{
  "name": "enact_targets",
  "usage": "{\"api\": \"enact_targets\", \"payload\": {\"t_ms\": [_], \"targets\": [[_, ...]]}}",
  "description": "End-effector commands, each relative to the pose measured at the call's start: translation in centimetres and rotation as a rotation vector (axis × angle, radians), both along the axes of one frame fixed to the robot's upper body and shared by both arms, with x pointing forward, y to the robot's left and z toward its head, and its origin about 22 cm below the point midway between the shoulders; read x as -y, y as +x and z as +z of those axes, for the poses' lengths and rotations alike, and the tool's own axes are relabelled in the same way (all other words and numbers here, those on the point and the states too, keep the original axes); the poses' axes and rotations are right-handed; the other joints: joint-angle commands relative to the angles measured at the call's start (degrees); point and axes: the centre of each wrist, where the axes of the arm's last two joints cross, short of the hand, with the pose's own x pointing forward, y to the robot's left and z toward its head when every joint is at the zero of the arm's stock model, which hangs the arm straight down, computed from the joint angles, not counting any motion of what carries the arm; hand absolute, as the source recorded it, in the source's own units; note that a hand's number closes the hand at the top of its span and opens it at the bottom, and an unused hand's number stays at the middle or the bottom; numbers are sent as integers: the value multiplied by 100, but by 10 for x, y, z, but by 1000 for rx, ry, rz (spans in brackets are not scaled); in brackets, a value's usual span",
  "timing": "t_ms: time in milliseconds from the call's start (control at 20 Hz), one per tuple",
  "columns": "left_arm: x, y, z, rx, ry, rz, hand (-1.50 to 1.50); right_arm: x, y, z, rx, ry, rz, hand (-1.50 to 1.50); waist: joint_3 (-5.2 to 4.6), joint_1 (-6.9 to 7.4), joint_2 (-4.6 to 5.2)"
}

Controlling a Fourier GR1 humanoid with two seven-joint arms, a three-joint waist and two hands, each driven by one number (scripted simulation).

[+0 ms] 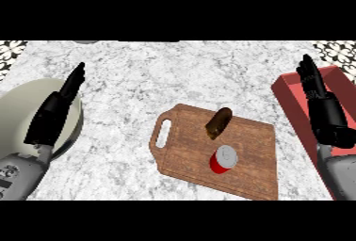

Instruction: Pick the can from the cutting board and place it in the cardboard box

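Observation:
A red can (222, 160) with a silver top stands upright on the wooden cutting board (243, 174), near the board's middle. The box (288, 96) at the right edge looks dark red, open on top, and is partly covered by my right forearm. My right hand (321, 106) is open with fingers pointing up, over the box and well right of the can. My left hand (55, 110) is open too, fingers up, at the left over a pale plate, far from the board.
A dark brown oblong object (220, 123) lies on the board just behind the can. A large pale plate (21, 101) sits at the left edge under my left arm. The marble counter (139, 70) stretches behind the board. The board's handle hole (164, 132) faces left.

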Motion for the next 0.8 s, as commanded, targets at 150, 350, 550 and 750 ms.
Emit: {"api": "enact_targets", "payload": {"t_ms": [150,350,550,750], "targets": [[-26,-21,-16,-66,-268,137,0,-25,-25,22,-151,140,129,-150,110,66,103],[-50,-39,-30,-183,-425,200,0,14,-43,16,22,78,-276,-150,112,-91,36],[-37,-44,-37,-201,-463,169,0,-40,-91,31,223,116,-79,-150,122,-85,107],[-46,-56,-26,-191,-459,162,0,-46,-127,49,221,-46,24,-150,122,-17,120]]}}
